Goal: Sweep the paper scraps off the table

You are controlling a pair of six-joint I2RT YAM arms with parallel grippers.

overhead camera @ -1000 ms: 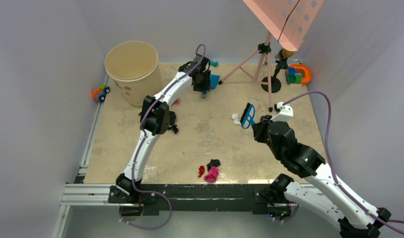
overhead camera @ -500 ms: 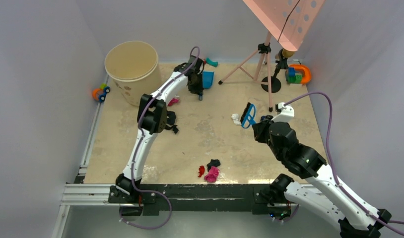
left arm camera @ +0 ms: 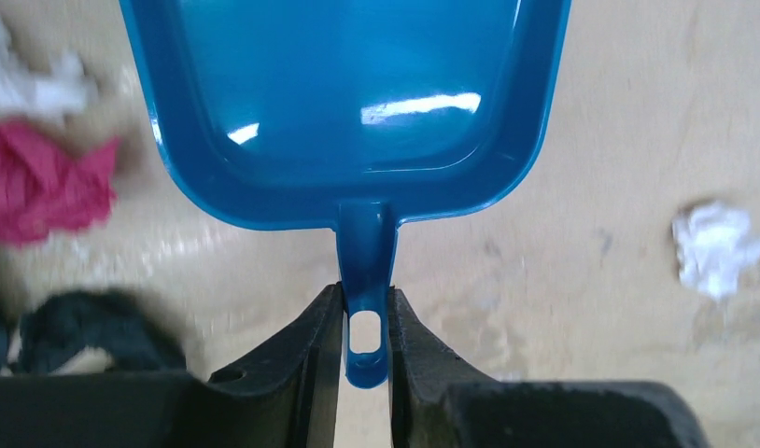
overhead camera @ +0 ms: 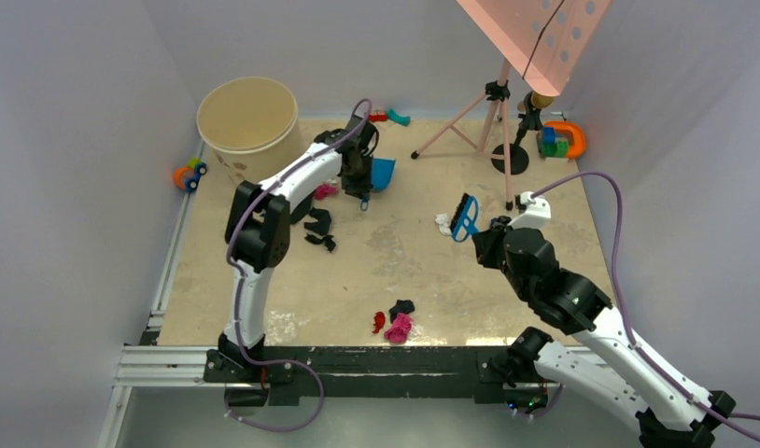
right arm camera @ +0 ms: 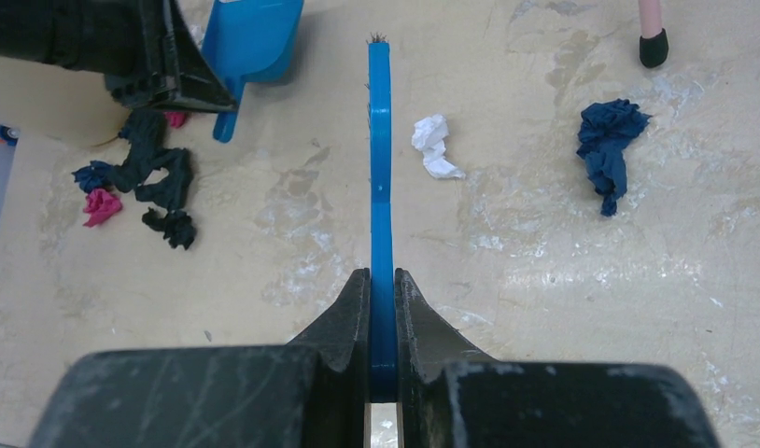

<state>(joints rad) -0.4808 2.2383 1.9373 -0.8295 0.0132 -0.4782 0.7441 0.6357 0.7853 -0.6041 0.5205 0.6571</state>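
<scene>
My left gripper (overhead camera: 361, 184) is shut on the handle of the blue dustpan (overhead camera: 383, 173), held low over the beige table (overhead camera: 544, 280) at the back middle. The left wrist view shows its jaws (left arm camera: 367, 317) clamping the handle, with the empty dustpan (left arm camera: 358, 93) beyond. My right gripper (overhead camera: 485, 237) is shut on a blue brush (overhead camera: 466, 217), seen edge-on in the right wrist view (right arm camera: 381, 168). Paper scraps lie about: pink (overhead camera: 326, 190) and black (overhead camera: 318, 226) left of the dustpan, white (overhead camera: 443, 224) by the brush, red, magenta (overhead camera: 399, 328) and black near the front edge, navy (right arm camera: 605, 149).
A tan bucket (overhead camera: 247, 131) stands at the back left, with an orange and blue toy car (overhead camera: 190, 174) beside it. A pink tripod stand (overhead camera: 498, 112) and toy blocks (overhead camera: 563, 140) are at the back right. Red and teal blocks (overhead camera: 387, 117) lie against the back wall.
My left arm has drawn the dustpan to the left and nearer, towards the pink and black scraps. My right arm and the brush have barely moved.
</scene>
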